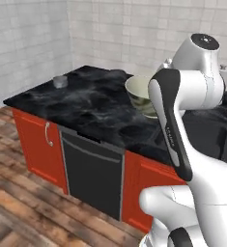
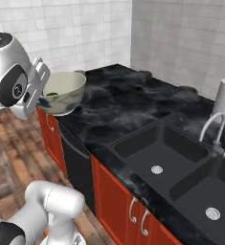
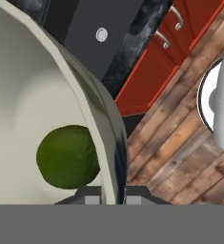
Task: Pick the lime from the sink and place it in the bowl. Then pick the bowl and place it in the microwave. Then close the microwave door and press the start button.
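One lime [image 3: 66, 156] inside the tilted bowl [image 2: 66, 92], claw [image 3: 112, 194] pinching its rim.

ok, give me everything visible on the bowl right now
The bowl is round, deep, glossy pale cream-green, ceramic-looking, with a thin rim. It is off the counter, in the air over its edge, tilted slightly. The gripper is shut on its wall, one jaw inside and one outside. The lime sits inside on the bottom, against the wall near the jaws. Nothing else touches it.

Dark-green lime [image 3: 67, 157] in cream-green bowl [image 2: 68, 91] (black marbled counter [image 2: 128, 103]).
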You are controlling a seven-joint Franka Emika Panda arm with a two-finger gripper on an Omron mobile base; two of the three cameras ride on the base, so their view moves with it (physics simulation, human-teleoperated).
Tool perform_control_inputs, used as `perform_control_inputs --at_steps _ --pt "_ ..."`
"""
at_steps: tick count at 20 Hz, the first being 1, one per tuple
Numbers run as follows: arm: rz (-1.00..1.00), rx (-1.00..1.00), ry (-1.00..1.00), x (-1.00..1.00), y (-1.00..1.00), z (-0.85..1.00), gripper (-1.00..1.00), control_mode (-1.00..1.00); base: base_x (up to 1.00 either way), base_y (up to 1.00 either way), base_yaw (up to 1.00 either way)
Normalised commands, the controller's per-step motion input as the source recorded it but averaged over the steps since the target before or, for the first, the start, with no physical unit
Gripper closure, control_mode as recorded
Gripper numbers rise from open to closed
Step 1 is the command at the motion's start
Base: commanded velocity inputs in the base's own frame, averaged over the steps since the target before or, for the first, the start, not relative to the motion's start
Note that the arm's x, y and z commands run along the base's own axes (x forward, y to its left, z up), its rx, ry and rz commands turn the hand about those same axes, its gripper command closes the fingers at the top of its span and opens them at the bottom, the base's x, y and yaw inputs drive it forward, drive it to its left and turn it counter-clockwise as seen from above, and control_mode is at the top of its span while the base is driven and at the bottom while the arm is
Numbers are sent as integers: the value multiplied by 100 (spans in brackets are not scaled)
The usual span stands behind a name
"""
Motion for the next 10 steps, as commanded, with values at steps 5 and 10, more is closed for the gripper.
perform_control_inputs --at_steps 5,10 --pt "0 0 0 0 0 0 100 100 0 33 67" --pt "0 0 0 0 0 0 100 100 0 40 65"
